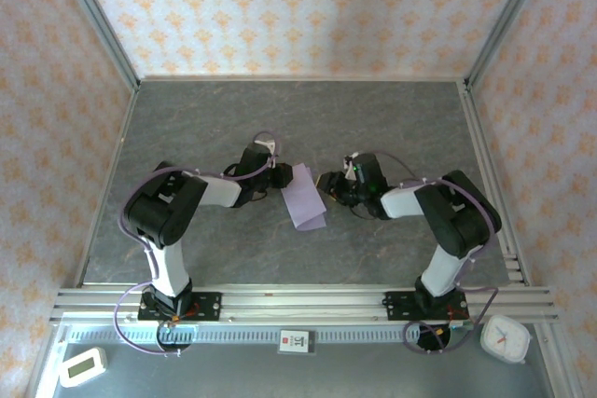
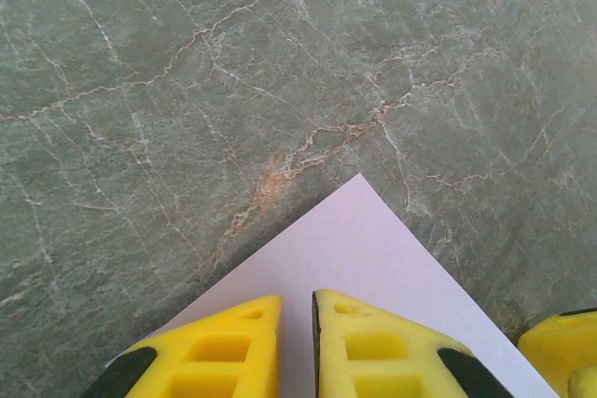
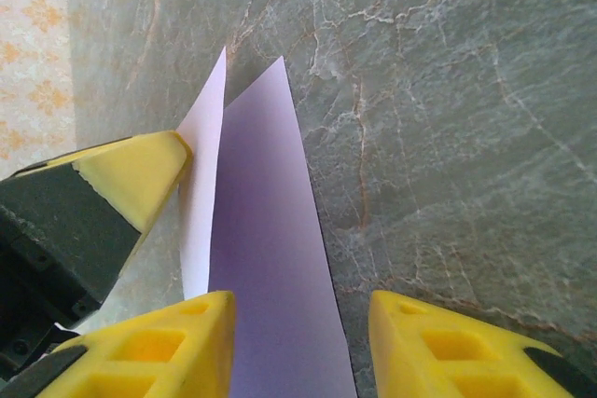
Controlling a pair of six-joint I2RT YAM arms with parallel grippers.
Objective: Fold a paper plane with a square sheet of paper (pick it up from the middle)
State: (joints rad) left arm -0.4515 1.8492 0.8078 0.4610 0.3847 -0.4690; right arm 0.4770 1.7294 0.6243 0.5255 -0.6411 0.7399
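Lilac sheet of paper (image 1: pixel 306 197), partly folded, lies at centre of grey marble-pattern table (image 1: pixel 392 118), between both arms. Left gripper (image 2: pixel 297 303) at sheet's left edge: jaws almost closed, thin slit, touching raised pale flap. Right gripper (image 3: pixel 298 300) at sheet's right side: jaws spread wide, straddling darker flat layer, gripping nothing. Right wrist view: left gripper's yellow finger (image 3: pixel 131 174) touches upright flap.

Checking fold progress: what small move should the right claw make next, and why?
Probably nudge the open right claw toward the left claw, pressing the flap down: the paper is half folded, its flap standing up, not flat.
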